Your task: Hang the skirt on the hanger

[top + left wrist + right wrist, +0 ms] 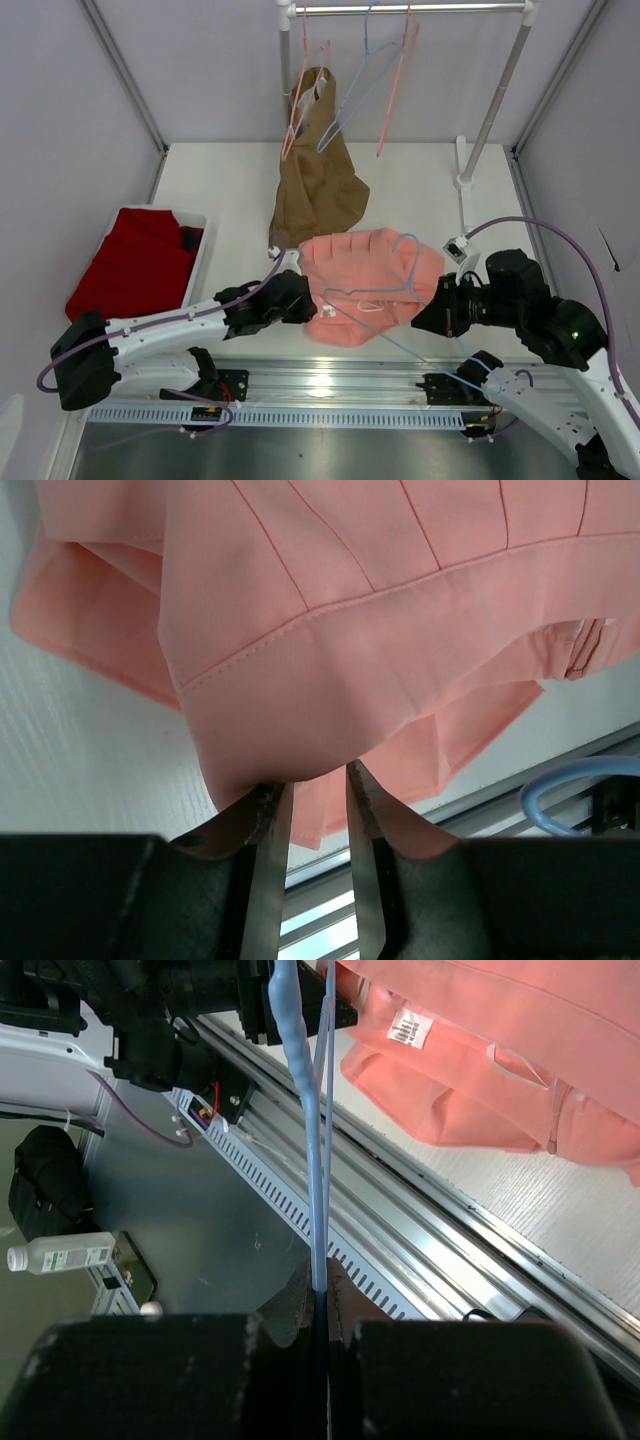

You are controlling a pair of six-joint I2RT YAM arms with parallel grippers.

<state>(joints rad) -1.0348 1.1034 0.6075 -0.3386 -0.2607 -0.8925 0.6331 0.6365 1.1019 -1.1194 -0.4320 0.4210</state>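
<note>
The salmon-pink pleated skirt point(365, 275) lies on the table near the front edge. The pale-blue hanger point(398, 292) is held in the air above it, hook point(405, 240) toward the back. My left gripper point(303, 300) is at the skirt's left edge. In the left wrist view point(318, 792) its jaws stand narrowly apart with skirt fabric point(350, 600) draped over and between the tips. My right gripper point(440, 302) is shut on the hanger's wire. The right wrist view point(320, 1295) shows the blue wire point(300, 1060) running away from the jaws, the skirt point(500, 1050) beyond.
A brown garment point(318, 185) hangs from the rail point(420, 8) on a pink hanger point(298, 110), beside another bluish hanger point(358, 90) and a pink one point(398, 80). A dark red cloth point(135, 262) fills a white bin point(202, 255) at left. A metal rail point(330, 380) runs along the front.
</note>
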